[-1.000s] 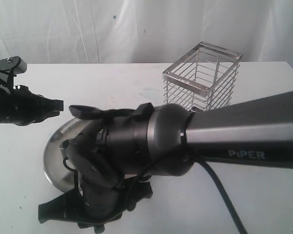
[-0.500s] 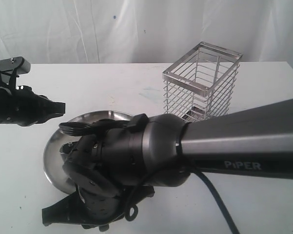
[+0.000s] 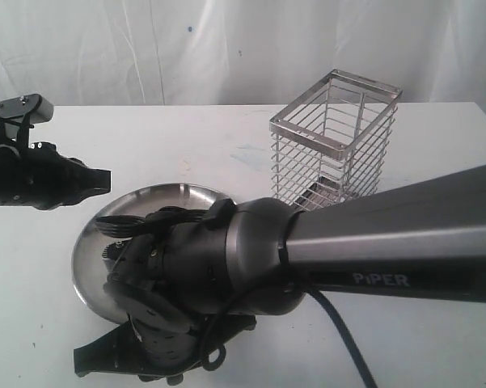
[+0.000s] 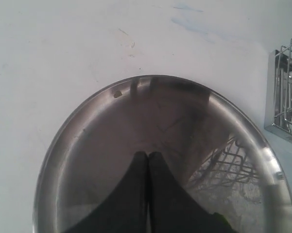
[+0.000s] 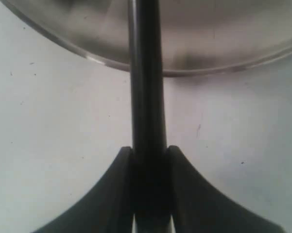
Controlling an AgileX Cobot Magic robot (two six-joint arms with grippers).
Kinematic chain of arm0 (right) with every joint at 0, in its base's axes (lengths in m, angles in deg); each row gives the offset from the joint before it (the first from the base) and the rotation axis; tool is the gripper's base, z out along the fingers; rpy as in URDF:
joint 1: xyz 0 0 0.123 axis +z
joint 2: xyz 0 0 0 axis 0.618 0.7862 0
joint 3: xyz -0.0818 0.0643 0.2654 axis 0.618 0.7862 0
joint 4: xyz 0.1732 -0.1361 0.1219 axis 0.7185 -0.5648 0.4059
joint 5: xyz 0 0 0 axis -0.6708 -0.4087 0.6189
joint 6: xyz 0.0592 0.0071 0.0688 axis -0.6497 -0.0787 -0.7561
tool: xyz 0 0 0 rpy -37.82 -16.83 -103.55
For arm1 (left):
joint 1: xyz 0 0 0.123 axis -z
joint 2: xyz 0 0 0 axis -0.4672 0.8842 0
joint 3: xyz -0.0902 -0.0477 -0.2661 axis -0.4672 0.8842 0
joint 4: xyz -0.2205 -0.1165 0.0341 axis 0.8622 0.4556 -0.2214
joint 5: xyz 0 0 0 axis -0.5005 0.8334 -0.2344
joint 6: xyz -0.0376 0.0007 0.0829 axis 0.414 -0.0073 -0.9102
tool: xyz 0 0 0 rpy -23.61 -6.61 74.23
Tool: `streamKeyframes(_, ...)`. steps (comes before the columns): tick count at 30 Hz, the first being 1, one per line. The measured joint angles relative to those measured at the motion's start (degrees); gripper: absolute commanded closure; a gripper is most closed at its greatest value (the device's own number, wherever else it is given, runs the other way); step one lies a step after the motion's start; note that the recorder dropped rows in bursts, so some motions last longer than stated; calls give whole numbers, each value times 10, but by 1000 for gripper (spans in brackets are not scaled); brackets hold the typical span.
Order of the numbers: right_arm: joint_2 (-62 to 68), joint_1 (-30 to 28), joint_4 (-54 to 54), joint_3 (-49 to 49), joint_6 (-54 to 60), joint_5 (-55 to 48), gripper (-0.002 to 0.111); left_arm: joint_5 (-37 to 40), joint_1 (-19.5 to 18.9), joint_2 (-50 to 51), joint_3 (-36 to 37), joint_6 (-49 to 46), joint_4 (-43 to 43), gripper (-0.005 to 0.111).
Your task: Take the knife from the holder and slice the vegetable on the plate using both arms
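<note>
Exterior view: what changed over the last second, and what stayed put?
The right arm sank and swung toward the left of the view, uncovering more of the plate at its far rim. The left gripper, shut, edged slightly right toward the plate. Nothing was taken or released: the right gripper stays clamped on the knife. The holder and the plate did not move.

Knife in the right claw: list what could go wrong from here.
1. The knife, clamped in the right claw, crosses the plate rim; lowering it could hit the rim and tip the plate.
2. Only a bit of the vegetable shows, in the left wrist view, so the cut may land on bare steel.
3. The left claw is shut and empty above the plate; nothing would steady the piece.
</note>
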Motion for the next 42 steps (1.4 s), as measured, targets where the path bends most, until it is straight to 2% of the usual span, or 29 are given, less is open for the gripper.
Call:
streamKeyframes(3,0,0,0,0,-1,0,108,19,0,28,0,-9,3,107)
streamKeyframes(8,0,0,0,0,-1,0,108,86,0,92,0,-43,62,107)
streamKeyframes(17,0,0,0,0,-2,2,108,164,0,132,0,-70,70,107)
streamKeyframes(42,0,0,2,0,-16,2,108,226,0,205,-22,-71,70,107)
